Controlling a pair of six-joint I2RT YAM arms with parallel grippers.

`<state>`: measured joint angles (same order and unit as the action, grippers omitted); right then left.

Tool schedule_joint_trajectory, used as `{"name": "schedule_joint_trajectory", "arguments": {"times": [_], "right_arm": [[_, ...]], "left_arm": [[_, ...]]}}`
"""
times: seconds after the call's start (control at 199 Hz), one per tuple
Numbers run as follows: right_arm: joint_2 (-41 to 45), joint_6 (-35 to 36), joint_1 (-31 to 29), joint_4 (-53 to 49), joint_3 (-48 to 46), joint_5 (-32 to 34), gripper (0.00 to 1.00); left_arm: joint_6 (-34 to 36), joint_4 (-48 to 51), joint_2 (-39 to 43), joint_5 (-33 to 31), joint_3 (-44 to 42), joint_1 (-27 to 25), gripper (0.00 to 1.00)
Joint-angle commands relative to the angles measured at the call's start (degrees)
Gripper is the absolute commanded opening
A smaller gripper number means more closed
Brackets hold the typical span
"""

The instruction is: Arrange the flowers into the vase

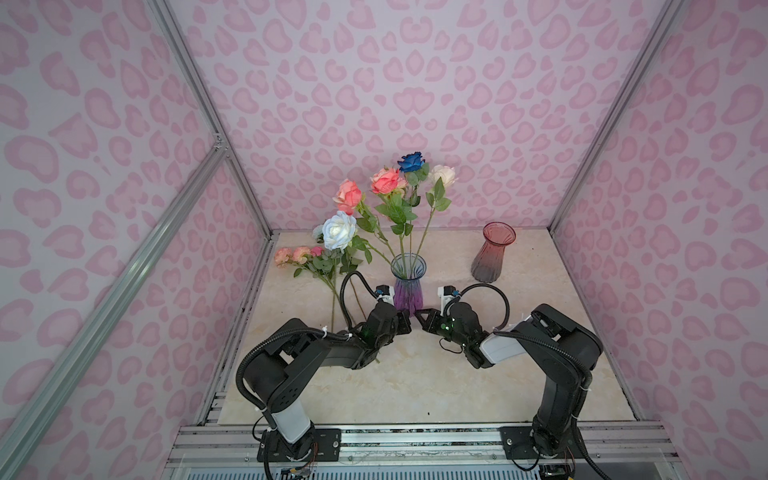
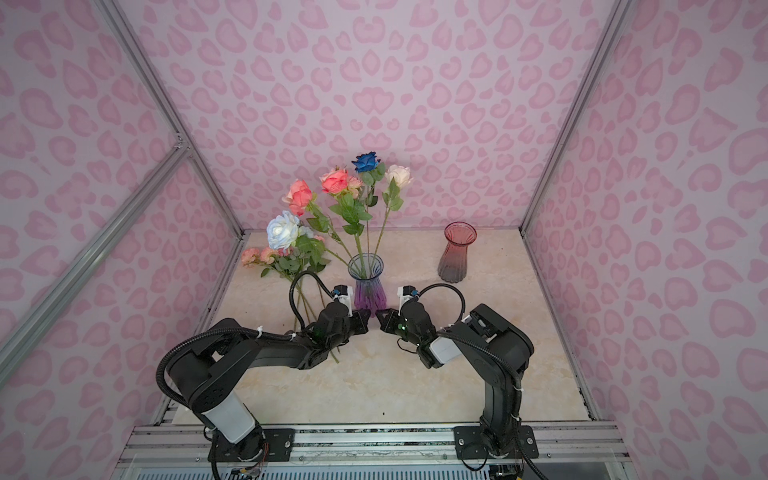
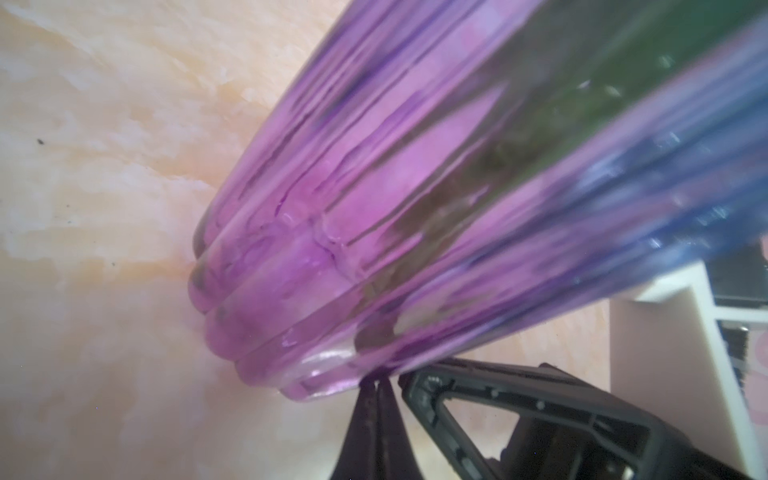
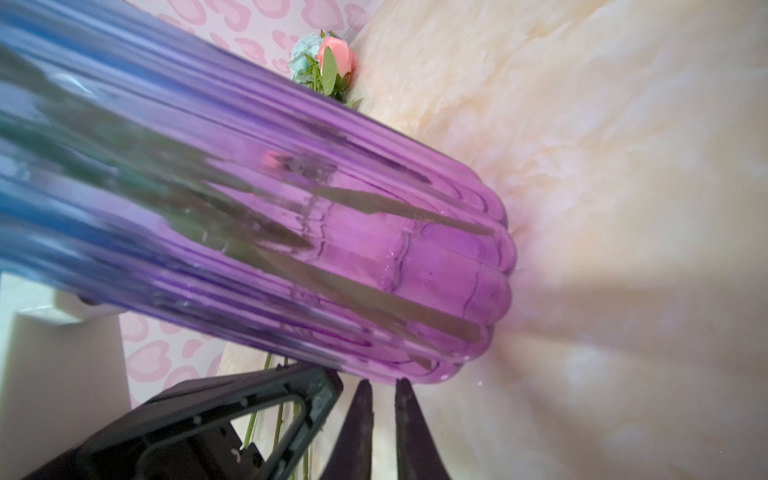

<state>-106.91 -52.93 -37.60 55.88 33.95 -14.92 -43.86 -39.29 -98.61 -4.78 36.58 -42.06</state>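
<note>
The ribbed purple vase stands mid-table with several flowers in it: a dark blue rose, two coral ones, a cream one. More flowers with small pink heads lie on the table to its left. My left gripper is shut, its tips against the vase's base. From the other side my right gripper meets the same base, with only a narrow gap between its fingers and nothing in it.
An empty red-to-grey glass vase stands at the back right. Pink patterned walls close in three sides of the marble tabletop. The loose stems run under my left arm.
</note>
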Motion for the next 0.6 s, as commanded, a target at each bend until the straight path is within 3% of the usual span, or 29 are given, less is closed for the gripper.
{"name": "schedule_joint_trajectory", "arguments": {"times": [0.0,0.597], "right_arm": [[-0.40,0.54,0.36,0.72,-0.02,-0.12,0.14],[4.75,1.21,1.67,0.09,-4.74,-0.10,0.16]], "left_arm": [[0.97,-1.57,-1.03,-0.33,1.49,0.19,0.04],[2.67,-1.93,-7.29,-0.41,5.57,1.52,0.04]]}}
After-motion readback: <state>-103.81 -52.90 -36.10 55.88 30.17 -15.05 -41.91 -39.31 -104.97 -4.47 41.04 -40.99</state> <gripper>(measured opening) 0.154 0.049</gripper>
